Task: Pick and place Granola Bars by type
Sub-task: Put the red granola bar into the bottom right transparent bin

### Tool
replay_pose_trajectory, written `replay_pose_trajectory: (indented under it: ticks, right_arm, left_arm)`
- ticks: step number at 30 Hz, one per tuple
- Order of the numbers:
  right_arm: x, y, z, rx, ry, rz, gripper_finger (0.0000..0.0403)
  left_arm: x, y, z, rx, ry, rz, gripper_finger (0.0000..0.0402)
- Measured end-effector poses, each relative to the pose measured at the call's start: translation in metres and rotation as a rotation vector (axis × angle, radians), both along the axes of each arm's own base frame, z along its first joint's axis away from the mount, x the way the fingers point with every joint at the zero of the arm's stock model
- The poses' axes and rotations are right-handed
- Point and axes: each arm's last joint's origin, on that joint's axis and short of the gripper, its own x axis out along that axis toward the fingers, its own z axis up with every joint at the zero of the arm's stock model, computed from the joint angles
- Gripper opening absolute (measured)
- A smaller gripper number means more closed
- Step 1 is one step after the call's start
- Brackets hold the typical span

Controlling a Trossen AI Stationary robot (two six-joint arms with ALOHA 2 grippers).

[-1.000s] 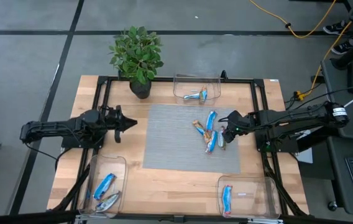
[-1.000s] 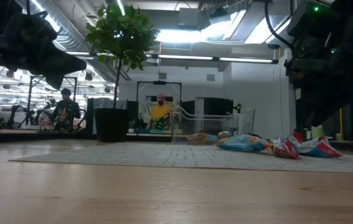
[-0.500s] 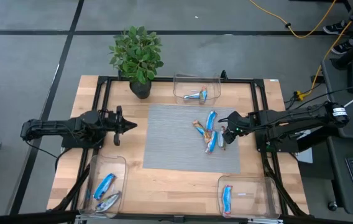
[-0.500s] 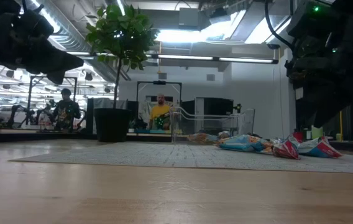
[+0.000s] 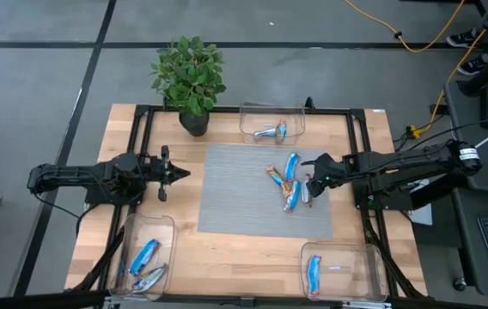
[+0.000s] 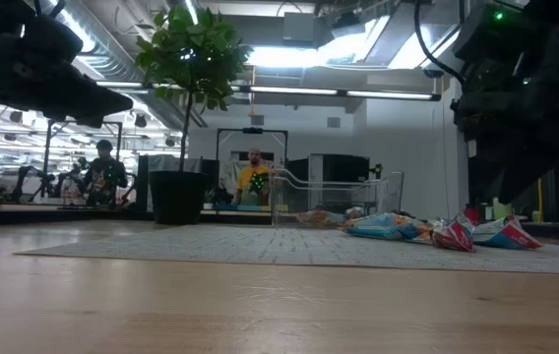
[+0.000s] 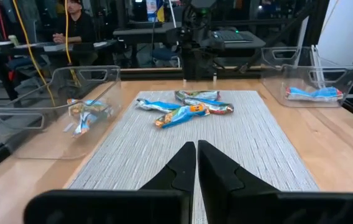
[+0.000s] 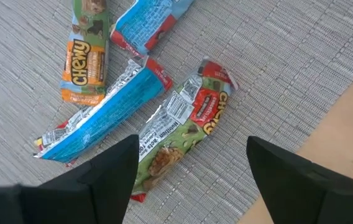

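Several Granola Bars lie in a loose cluster (image 5: 290, 180) on the grey mat (image 5: 235, 193): an orange one (image 8: 86, 56), two blue ones (image 8: 102, 115) and a green-and-red one (image 8: 183, 124). My right gripper (image 5: 313, 178) hangs open above the cluster's right side. Seen from its wrist, its fingers (image 8: 189, 180) stand wide apart over the green-and-red bar, clear of it. My left gripper (image 5: 173, 172) is shut and level above the table's left side, pointing across the mat toward the bars (image 7: 183, 109), with nothing between its fingers (image 7: 196, 168).
Three clear bins stand around the mat. One at the far edge (image 5: 271, 120) holds a blue and a silver bar, one at the near left (image 5: 145, 257) the same, one at the near right (image 5: 338, 268) a single bar. A potted plant (image 5: 190, 77) stands at the far left.
My left gripper has rolled about its own pointing line while staying in place above the table's left side. My right gripper and the bars have kept still.
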Motion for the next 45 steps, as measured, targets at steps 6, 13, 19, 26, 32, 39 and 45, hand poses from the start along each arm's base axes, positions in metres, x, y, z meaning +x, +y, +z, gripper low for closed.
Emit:
replay_pose_trajectory:
  ticks: [6, 13, 19, 26, 32, 39, 45]
  right_arm:
    - [0.012, -0.006, -0.010, -0.084, 0.027, -0.039, 0.0297]
    - [0.026, -0.016, -0.031, -0.081, 0.104, -0.033, 0.0297]
    - [0.031, -0.021, -0.043, -0.086, 0.145, -0.042, 0.0290]
    - [0.037, -0.022, -0.044, -0.091, 0.102, -0.041, 0.0222]
    - [0.038, -0.022, -0.043, -0.097, 0.098, 0.002, 0.0132]
    - [0.038, -0.021, -0.043, -0.088, 0.098, 0.026, 0.0045]
    - [0.035, -0.020, -0.036, -0.071, 0.070, 0.042, 0.0034]
  left_arm:
    - [0.000, 0.000, 0.000, 0.000, 0.000, 0.000, 0.0007]
    - [0.000, 0.000, 0.000, 0.000, 0.000, 0.000, 0.0011]
    - [0.000, 0.000, 0.000, 0.000, 0.000, 0.000, 0.0010]
    - [0.000, 0.000, 0.000, 0.000, 0.000, 0.000, 0.0007]
    - [0.000, 0.000, 0.000, 0.000, 0.000, 0.000, 0.0013]
    - [0.000, 0.000, 0.000, 0.000, 0.000, 0.000, 0.0006]
    - [0.000, 0.000, 0.000, 0.000, 0.000, 0.000, 0.0010]
